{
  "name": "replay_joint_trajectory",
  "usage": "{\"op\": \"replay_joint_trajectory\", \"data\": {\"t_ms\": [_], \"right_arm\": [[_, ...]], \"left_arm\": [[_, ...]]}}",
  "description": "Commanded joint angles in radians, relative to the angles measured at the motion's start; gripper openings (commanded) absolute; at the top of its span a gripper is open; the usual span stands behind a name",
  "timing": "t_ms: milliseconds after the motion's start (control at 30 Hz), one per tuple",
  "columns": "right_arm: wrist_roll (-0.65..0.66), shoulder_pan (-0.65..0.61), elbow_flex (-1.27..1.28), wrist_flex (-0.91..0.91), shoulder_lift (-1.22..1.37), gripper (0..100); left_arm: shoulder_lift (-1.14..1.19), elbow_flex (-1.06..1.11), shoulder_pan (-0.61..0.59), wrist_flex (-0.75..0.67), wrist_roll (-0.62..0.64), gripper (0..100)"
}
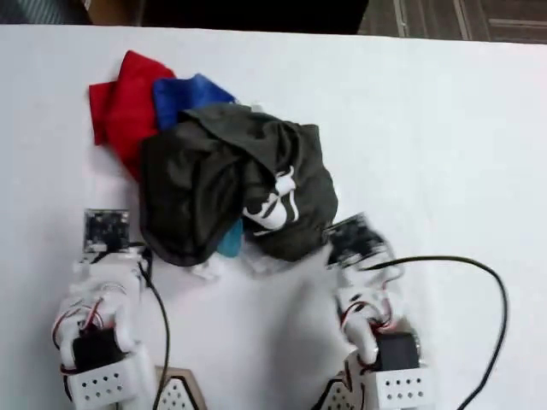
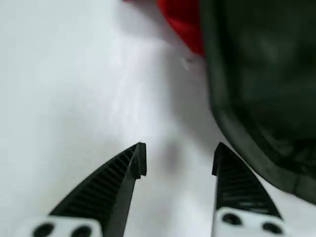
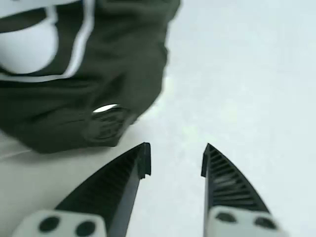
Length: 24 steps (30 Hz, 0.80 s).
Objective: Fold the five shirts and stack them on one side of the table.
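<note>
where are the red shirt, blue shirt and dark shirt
red shirt (image 1: 128,107), high view, middle of its exposed part
blue shirt (image 1: 186,94), high view, its exposed top fold
dark shirt (image 1: 192,192), high view, middle of its plain cloth

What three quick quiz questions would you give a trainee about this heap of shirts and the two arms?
1. True or false: the dark shirt with the white print lies on top of the other shirts.
2. The left gripper and the right gripper are: A) both open and empty; B) both shut on cloth; C) one open, one shut.
3. Fill in: next to the red shirt, a ___ shirt peeks out from under the dark one.
Key: 1 true; 2 A; 3 blue shirt.
</note>
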Motion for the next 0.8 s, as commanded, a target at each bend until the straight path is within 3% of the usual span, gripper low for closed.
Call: {"op": "replay_joint_trajectory", "data": {"t_ms": [0, 167, 367, 600, 767], "right_arm": [[0.008, 0.107, -0.173, 0.021, -0.005, 17.6], [0.009, 0.039, -0.519, 0.197, 0.042, 17.6], [0.002, -0.048, -0.997, 0.403, 0.481, 17.9], [0.0, -0.054, -1.461, 0.645, 0.915, 17.9], [0.006, -0.054, -1.547, 0.713, 0.977, 17.9]], "left_arm": [[-0.023, -0.096, -0.031, -0.048, -0.011, 24], [-0.02, -0.272, 0.043, -0.038, 0.012, 24], [0.115, -0.44, 0.233, 0.015, 0.06, 24], [0.795, -0.774, 0.27, -0.06, 0.066, 24], [1.339, -1.264, 0.293, 0.095, 0.066, 25]]}}
